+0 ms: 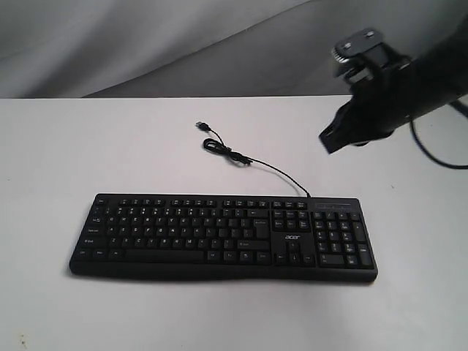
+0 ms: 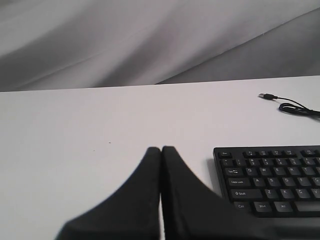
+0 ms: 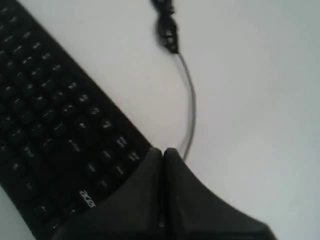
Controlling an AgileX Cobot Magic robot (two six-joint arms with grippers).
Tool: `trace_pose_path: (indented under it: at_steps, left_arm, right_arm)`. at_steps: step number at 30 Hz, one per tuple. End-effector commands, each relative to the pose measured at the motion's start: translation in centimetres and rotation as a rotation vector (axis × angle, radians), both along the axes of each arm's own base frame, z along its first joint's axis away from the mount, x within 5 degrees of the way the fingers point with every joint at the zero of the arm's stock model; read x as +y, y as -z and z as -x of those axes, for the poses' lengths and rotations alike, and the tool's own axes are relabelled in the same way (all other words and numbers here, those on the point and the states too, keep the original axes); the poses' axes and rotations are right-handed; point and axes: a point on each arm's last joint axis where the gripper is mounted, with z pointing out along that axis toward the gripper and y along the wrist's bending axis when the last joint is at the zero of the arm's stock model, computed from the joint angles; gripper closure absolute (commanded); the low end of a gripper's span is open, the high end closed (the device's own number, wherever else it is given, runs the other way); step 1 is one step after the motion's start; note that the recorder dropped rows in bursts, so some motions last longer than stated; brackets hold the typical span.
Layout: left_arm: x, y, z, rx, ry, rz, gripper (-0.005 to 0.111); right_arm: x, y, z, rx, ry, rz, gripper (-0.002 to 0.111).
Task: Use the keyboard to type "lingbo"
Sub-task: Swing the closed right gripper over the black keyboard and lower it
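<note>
One white table (image 1: 73,146) carries the whole setup and is the largest item in view. The keyboard (image 1: 223,238) lies flat on it, near the front edge and roughly central. Its long side runs across the exterior view and its number pad is at the right end. This orientation presents the letter block to both arms.

The right gripper (image 1: 330,145) hangs in the air beyond the number-pad end, well above the keys, with its tip angled down toward the keyboard. Its fingers (image 3: 150,170) are pressed together with no gap and hold nothing. The joined fingers likely serve as one narrow tip that can strike one key without touching its neighbours.

The left gripper (image 2: 161,148) does not appear in the exterior view. Its wrist camera shows both fingers (image 2: 145,175) likewise pressed flat together and empty, over bare table beside the Esc and Caps Lock end.

No key is under contact, so the typing appears not yet begun. The first letter, "l", sits in the right part of the letter block, nearer the right gripper.

The thin cable (image 1: 270,170) leaves the rear edge and loops away across the table, clear of the keys. Its USB plug (image 1: 200,126) lies loose and unconnected. The "acer" logo (image 1: 292,236) marks the panel above the arrow keys.
</note>
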Motion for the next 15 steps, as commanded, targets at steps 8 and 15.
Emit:
trace_pose_path:
  at_steps: [8, 15]
  left_arm:
    - [0.0, 0.0, 0.0, -0.012, 0.0, 0.001, 0.106]
    - [0.0, 0.0, 0.0, -0.012, 0.0, 0.001, 0.106]
  right_arm:
    - [13.2, 0.1, 6.4, -0.146, -0.576, 0.014, 0.108]
    - [14.4, 1.6, 6.4, -0.121, -0.55, 0.005, 0.108]
